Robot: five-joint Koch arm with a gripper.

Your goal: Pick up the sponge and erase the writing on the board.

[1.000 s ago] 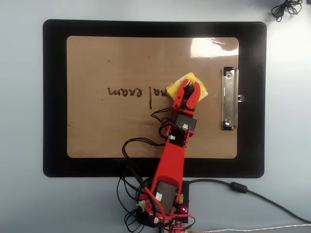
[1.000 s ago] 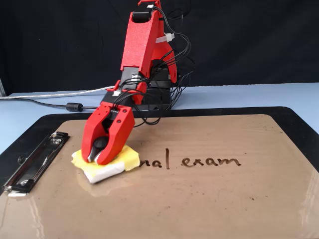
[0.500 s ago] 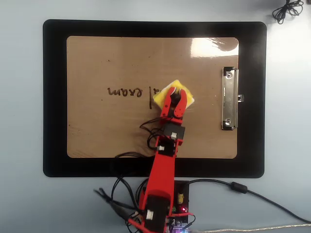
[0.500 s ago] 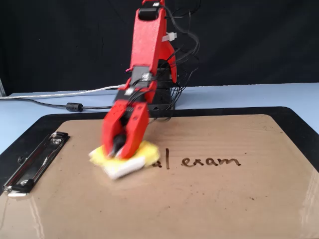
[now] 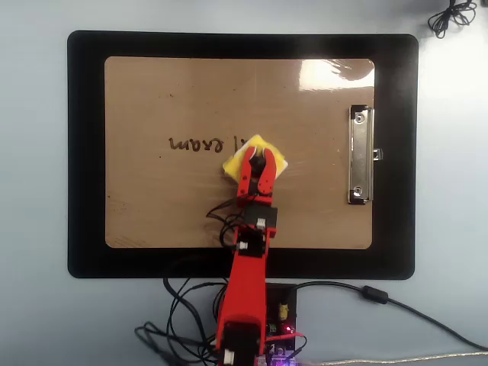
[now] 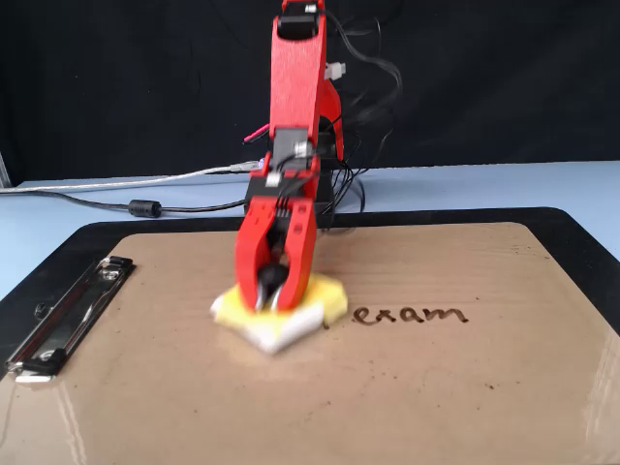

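Observation:
The yellow sponge [image 5: 259, 145] [image 6: 325, 302] lies flat on the tan board [image 5: 198, 91] [image 6: 465, 387], pressed under my red gripper [image 5: 258, 155] [image 6: 273, 298]. The jaws are pressed on the sponge's flat top. The sponge sits at the end of the dark writing [image 5: 194, 143] [image 6: 412, 315]; only "exam" and a stroke beside it show, the rest is covered or gone. In the overhead view the writing runs left of the sponge; in the fixed view it runs right of it.
The board's silver clip [image 5: 361, 155] [image 6: 68, 315] is at the right in the overhead view, left in the fixed view. A black mat [image 5: 84, 152] [image 6: 107, 237] frames the board. Cables [image 5: 183, 313] [image 6: 145, 206] lie around the arm's base.

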